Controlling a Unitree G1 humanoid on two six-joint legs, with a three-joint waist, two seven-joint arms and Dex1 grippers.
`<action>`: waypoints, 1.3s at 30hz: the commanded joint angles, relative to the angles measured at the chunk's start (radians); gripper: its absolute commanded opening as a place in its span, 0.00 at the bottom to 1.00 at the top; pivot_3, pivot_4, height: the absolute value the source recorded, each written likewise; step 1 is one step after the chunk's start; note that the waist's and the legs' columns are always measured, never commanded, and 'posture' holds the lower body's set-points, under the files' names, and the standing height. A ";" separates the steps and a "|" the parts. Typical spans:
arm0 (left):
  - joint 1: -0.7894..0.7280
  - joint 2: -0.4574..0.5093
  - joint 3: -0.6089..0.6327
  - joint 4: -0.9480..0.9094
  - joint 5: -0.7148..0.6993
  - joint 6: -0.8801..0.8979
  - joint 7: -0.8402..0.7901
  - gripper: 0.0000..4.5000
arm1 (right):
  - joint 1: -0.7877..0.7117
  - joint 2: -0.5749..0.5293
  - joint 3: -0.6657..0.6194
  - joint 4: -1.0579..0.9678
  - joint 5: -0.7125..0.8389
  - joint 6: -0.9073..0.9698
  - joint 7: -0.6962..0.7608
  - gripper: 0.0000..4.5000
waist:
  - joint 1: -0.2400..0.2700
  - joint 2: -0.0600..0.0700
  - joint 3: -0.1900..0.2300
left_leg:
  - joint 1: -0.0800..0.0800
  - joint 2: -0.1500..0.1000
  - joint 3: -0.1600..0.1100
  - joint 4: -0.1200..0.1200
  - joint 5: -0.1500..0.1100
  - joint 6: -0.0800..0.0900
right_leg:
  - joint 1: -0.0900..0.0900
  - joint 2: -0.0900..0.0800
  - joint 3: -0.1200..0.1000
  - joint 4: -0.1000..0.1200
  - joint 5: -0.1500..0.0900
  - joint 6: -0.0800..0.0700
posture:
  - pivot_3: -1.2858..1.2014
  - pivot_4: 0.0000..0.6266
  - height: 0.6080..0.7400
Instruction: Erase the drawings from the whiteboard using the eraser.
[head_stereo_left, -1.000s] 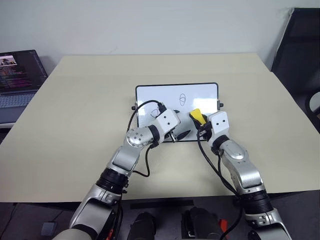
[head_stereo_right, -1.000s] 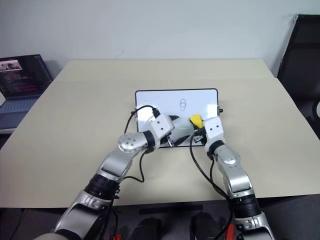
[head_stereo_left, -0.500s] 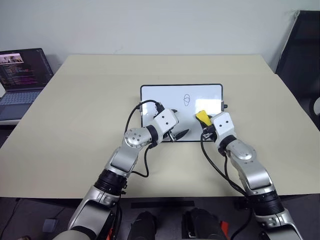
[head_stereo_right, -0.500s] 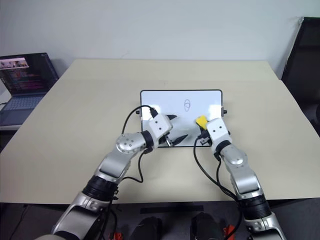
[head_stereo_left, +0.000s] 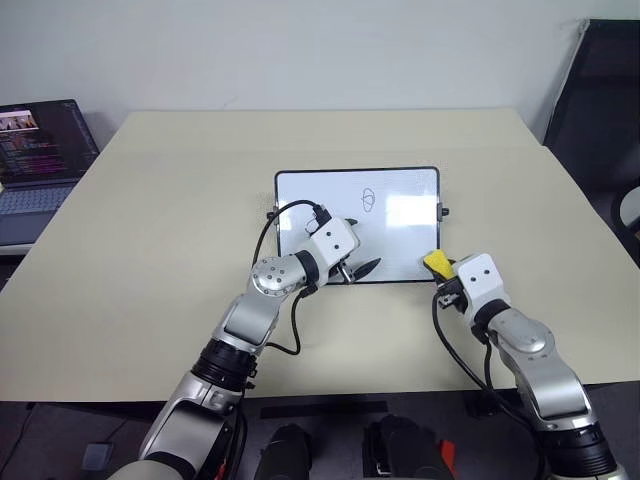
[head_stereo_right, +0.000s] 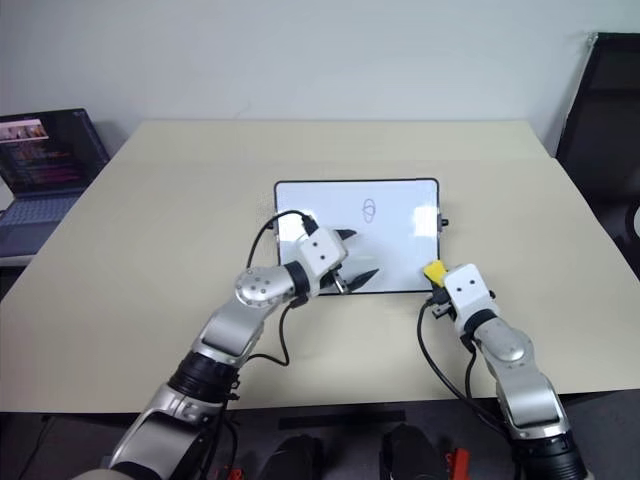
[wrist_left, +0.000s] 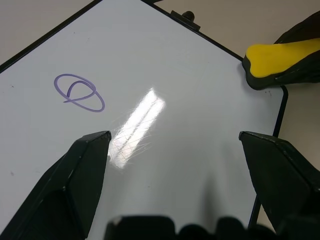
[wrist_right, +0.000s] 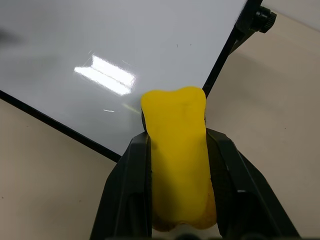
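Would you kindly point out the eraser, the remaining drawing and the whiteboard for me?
eraser (wrist_right: 176, 150), right wrist view, on its yellow top between the fingers.
drawing (wrist_left: 80, 93), left wrist view, on the oval's loop.
whiteboard (head_stereo_left: 400, 195), left eye view, on its bare white surface.

Office-like room: beige table (head_stereo_left: 150, 220), open laptop (head_stereo_left: 40, 150), black chair (head_stereo_left: 605, 110), plain wall (head_stereo_left: 300, 50).

Whiteboard (head_stereo_left: 400, 230) mid-table (head_stereo_left: 150, 250), laptop (head_stereo_left: 40, 150) far left, eraser (head_stereo_left: 437, 263) at its near-right corner.
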 joint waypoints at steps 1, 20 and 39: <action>-0.010 -0.007 0.017 -0.030 -0.005 -0.018 0.009 1.00 | -0.027 0.036 -0.028 0.013 0.027 0.020 -0.008 0.25 | -0.002 0.000 0.000 | 0.000 0.000 0.000 0.000 0.000 0.000 | 0.000 0.000 0.000 0.000 0.000 0.000 | 0.52 0.24 1.00; 0.057 0.020 0.093 -0.098 0.044 0.045 0.150 1.00 | -0.255 0.164 -0.014 0.183 0.044 -0.182 -0.037 0.25 | -0.002 0.000 0.001 | -0.002 0.001 0.000 -0.002 0.000 0.000 | -0.003 0.001 0.000 -0.002 0.000 0.000 | 0.52 0.24 1.00; 0.073 0.039 0.090 -0.112 0.075 0.031 0.171 1.00 | -0.593 0.273 0.075 0.577 -0.050 -0.298 -0.065 0.25 | 0.002 0.000 0.001 | -0.002 0.001 0.000 -0.002 0.000 0.000 | -0.003 0.000 0.000 -0.001 0.001 0.000 | 0.52 0.24 1.00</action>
